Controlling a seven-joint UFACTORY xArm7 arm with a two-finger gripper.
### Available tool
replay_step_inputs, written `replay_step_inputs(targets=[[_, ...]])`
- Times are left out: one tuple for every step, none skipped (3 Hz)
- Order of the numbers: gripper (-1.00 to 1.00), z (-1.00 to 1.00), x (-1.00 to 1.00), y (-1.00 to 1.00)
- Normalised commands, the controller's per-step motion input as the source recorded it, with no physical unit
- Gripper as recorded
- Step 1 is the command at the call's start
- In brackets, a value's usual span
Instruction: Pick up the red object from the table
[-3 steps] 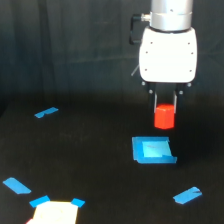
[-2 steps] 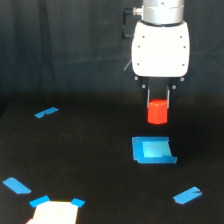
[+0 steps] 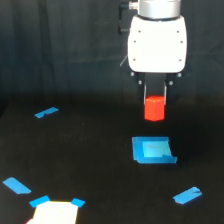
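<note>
The red object (image 3: pixel 154 109) is a small bright red-orange block held in the air between the fingers of my gripper (image 3: pixel 154 102), well above the black table (image 3: pixel 90 165). The gripper is shut on it, below the white arm head (image 3: pixel 157 42). The block hangs above and a little behind the flat blue square tray (image 3: pixel 152 150), without touching it.
Blue tape strips lie on the table at the exterior view's left (image 3: pixel 46 112), lower left (image 3: pixel 16 185) and lower right (image 3: pixel 187 195). A pale taped paper patch (image 3: pixel 55 212) sits at the bottom left edge. A dark curtain hangs behind.
The gripper has risen with the red object in it and shifted slightly toward the exterior view's left. The block now hangs higher above the blue tray.
</note>
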Motion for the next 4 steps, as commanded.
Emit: replay_step_inputs(targets=[[-1.00,0.25,-0.13,0.25],[-0.84,0.20,0.10,0.18],[-0.71,-0.29,-0.16,-0.20],[-1.00,0.27,-0.34,-0.35]])
